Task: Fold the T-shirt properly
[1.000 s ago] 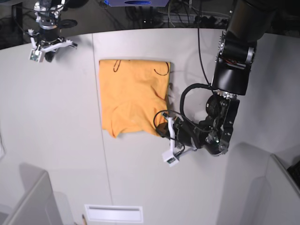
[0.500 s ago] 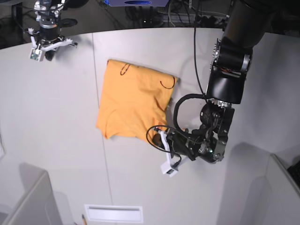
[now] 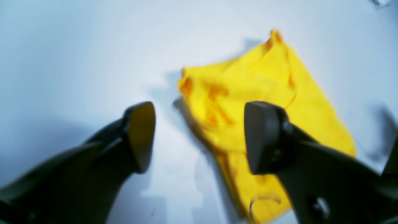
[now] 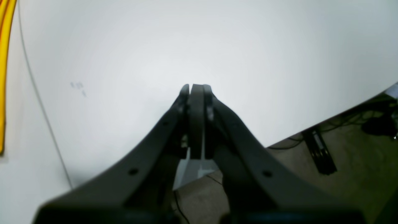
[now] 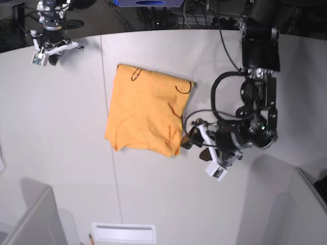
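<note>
The T-shirt (image 5: pixel 145 115) is light orange and lies folded into a rough rectangle on the white table (image 5: pixel 61 132), slightly askew, with thin dark marks near its far edge. My left gripper (image 5: pixel 195 142) is open and empty just right of the shirt's near right corner. In the left wrist view its fingers (image 3: pixel 140 133) stand apart over bare table, with the shirt (image 3: pixel 248 93) just beyond them; this gripper (image 3: pixel 199 137) holds nothing. My right gripper (image 5: pixel 51 48) is shut and empty at the table's far left corner. In the right wrist view it (image 4: pixel 196 90) is shut over bare table, with a sliver of shirt (image 4: pixel 3 62) at the left edge.
A white slotted panel (image 5: pixel 124 232) lies at the front edge. Grey partitions stand at the near left (image 5: pixel 30 214) and near right (image 5: pixel 286 204). Cables and dark floor (image 4: pixel 342 149) lie beyond the table's far edge.
The shirt was dragged and turned slightly one second ago. Since half a second ago my left gripper has let go of its near right corner and drawn back to the right. The right arm has not moved.
</note>
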You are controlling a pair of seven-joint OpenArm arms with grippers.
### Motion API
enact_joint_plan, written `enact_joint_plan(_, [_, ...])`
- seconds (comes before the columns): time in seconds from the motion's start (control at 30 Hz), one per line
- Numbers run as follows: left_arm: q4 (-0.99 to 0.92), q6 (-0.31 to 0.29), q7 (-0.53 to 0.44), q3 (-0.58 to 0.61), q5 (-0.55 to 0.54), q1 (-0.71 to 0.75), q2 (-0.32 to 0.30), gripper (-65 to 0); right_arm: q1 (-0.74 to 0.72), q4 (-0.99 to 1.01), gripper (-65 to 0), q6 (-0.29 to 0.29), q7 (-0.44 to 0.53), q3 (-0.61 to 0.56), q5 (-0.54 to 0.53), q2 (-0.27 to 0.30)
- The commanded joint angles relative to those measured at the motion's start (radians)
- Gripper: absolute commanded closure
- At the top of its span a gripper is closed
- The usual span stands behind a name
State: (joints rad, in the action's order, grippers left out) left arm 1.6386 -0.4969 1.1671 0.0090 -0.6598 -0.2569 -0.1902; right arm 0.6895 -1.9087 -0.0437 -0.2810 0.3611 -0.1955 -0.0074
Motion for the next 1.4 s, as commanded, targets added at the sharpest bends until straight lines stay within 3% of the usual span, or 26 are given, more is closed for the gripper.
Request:
enact_joint_plan(0.0, [0.085,-0.003,-0.019,-0.020,-0.021,0.018,-0.030,-36.2,0.005,-0.015,0.0,-0.003,0.025,0.005,0.006,0.007])
enact_joint_plan(0.2, [0.320,-0.004,-0.019,-0.128,-0.021,0.273,-0.179,0.0,-0.003,-0.024,0.0,-0.003,0.025,0.002,0.006,0.008])
enact_joint_plan(0.5, [0.349,-0.007,-0.020,-0.225,-0.022,0.635,-0.335,0.0,0.055,-0.059,0.0,-0.002,0.024,0.014,0.003,0.010])
enact_joint_plan(0.63, [0.377,-0.007,-0.020,-0.231,-0.028,0.851,-0.368,0.0,0.154,-0.111,0.0,-0.002,-0.005,0.011,0.003,0.010])
enact_joint_plan(0.7, [0.378,-0.007,-0.020,-0.231,-0.028,0.951,-0.368,0.0,0.163,-0.110,0.0,-0.002,-0.105,0.013,0.003,0.024])
enact_joint_plan(0.83, [0.375,-0.007,-0.022,-0.229,-0.022,1.106,-0.360,0.0,0.146,-0.081,0.0,-0.002,-0.430,0.000,0.003,0.037])
enact_joint_plan(0.93, [0.346,-0.004,-0.022,-0.206,-0.021,1.146,-0.346,0.0,0.115,0.016,0.0,0.049,-0.525,-0.018,0.003,0.037])
enact_joint_plan(1.0, [0.308,-0.001,-0.059,-0.162,0.044,1.145,-0.322,0.0,0.089,0.134,0.0,0.124,-0.510,-0.046,0.004,0.050])
enact_joint_plan(1.07, [0.248,-0.004,-0.161,-0.063,0.185,1.125,-0.305,0.0,0.039,0.277,0.0,0.186,-0.502,-0.073,0.006,0.068])
enact_joint_plan(1.2, [0.027,-0.006,-0.307,0.134,0.360,1.022,-0.268,0.0,-0.100,0.582,0.0,0.239,-0.495,-0.090,0.008,0.106])
enact_joint_plan(1.27, [-0.125,-0.006,-0.359,0.171,0.361,0.951,-0.225,0.0,-0.179,0.763,0.0,0.273,-0.429,-0.092,0.008,0.128])
enact_joint_plan(1.37, [-0.380,-0.001,-0.436,0.174,0.371,0.844,-0.133,0.0,-0.287,1.026,0.0,0.295,-0.231,-0.093,0.011,0.179])
